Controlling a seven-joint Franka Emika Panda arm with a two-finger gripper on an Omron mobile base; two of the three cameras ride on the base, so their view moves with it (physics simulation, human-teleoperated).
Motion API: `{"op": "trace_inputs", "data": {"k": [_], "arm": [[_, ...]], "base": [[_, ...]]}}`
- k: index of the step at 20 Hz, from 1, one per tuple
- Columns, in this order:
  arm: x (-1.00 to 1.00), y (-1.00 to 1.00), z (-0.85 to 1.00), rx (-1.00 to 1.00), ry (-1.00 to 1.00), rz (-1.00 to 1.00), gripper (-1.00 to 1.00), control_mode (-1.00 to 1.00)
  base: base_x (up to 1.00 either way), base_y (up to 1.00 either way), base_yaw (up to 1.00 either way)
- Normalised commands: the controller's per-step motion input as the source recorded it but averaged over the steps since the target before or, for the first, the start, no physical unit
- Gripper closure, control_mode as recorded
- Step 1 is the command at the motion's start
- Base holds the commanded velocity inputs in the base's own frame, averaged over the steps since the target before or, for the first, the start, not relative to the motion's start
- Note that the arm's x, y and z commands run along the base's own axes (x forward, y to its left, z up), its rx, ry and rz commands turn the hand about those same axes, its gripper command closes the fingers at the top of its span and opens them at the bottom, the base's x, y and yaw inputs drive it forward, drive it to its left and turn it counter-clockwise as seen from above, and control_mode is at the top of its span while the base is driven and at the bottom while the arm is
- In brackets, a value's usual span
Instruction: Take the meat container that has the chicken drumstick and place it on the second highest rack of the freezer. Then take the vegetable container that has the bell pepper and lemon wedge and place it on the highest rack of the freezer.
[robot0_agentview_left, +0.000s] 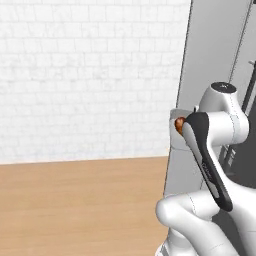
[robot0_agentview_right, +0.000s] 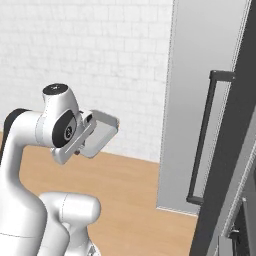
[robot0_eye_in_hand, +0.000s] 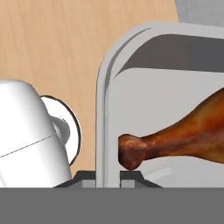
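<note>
White brick wall and a pale wooden floor lie behind the arm, with the freezer (robot0_agentview_right: 210, 100) standing tall at the right, its long black handle (robot0_agentview_right: 202, 140) running down the door. The gripper (robot0_eye_in_hand: 108, 175) carries the meat container (robot0_eye_in_hand: 144, 100) in the air to the left of the freezer, clear of the floor and not yet at any shelf. Its jaws are nearly together, pinching the container's thin grey rim between the two finger tips, as the hand view shows. Inside the container lies the chicken drumstick (robot0_eye_in_hand: 175, 135), its knobbly bone end towards the pinched wall; in the left base view an orange-brown bit (robot0_agentview_left: 178, 125) peeps past the wrist.

The container looks stiff and light, a shallow smooth-walled tub, so an edge grip ought to hold, though the far side would probably sag or swing if moved sharply. The drumstick sits loose and glossy, so it would likely slide if the tub tilts; keeping it level seems wise. The rim is the natural place to take hold.
</note>
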Motion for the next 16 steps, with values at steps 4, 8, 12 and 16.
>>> {"op": "trace_inputs", "data": {"k": [4, 8, 12, 16], "arm": [[0.00, 0.00, 0.00, 0.00, 0.00, 0.00, 1.00, 1.00], [0.00, 0.00, 0.00, 0.00, 0.00, 0.00, 1.00, 1.00], [0.00, 0.00, 0.00, 0.00, 0.00, 0.00, 1.00, 1.00], [0.00, 0.00, 0.00, 0.00, 0.00, 0.00, 1.00, 1.00]], "base": [[1.00, 0.25, 0.00], [1.00, 0.17, 0.00], [1.00, 0.30, -0.11], [0.59, 0.43, -0.64]]}}
